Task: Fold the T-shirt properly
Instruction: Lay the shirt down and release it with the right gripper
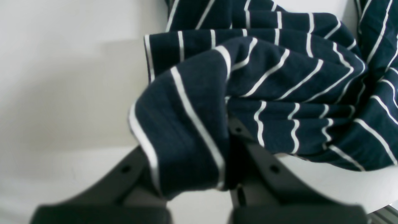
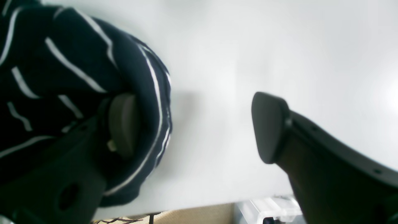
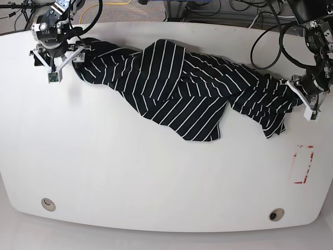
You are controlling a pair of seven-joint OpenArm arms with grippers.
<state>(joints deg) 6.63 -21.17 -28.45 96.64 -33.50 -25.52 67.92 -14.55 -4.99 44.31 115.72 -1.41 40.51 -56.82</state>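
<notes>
Left wrist view: the left gripper (image 1: 199, 174) has its jaws closed on a fold of the T-shirt (image 1: 279, 87). The pinched cloth wraps over and between the two dark fingers (image 1: 267, 174), hiding their tips. Beyond the jaws the dark cloth with thin white stripes lies bunched in ridges, spreading up and to the right. To the left of the jaws is bare white table (image 1: 62, 93), and a strip of it shows just under the cloth on the right.

Right wrist view: the right gripper (image 2: 196, 127) has its jaws wide apart, with bare table (image 2: 279, 46) between them. One finger (image 2: 122, 124) lies against the T-shirt (image 2: 62, 77); a rounded edge of cloth curls around that pad and bulges into the gap. The other finger (image 2: 270, 127) stands clear of the cloth, with nothing touching it.

Base view: the T-shirt (image 3: 177, 88) lies crumpled in a long band across the far half of the table (image 3: 156, 182), from one gripper to the other. The right gripper (image 3: 57, 54) sits at the band's left end, its jaws spread at the cloth's edge. The left gripper (image 3: 307, 99) sits at the right end, with cloth gathered right up to it. A red outlined rectangle (image 3: 303, 164) is marked on the table near the left gripper, apart from the cloth.
</notes>
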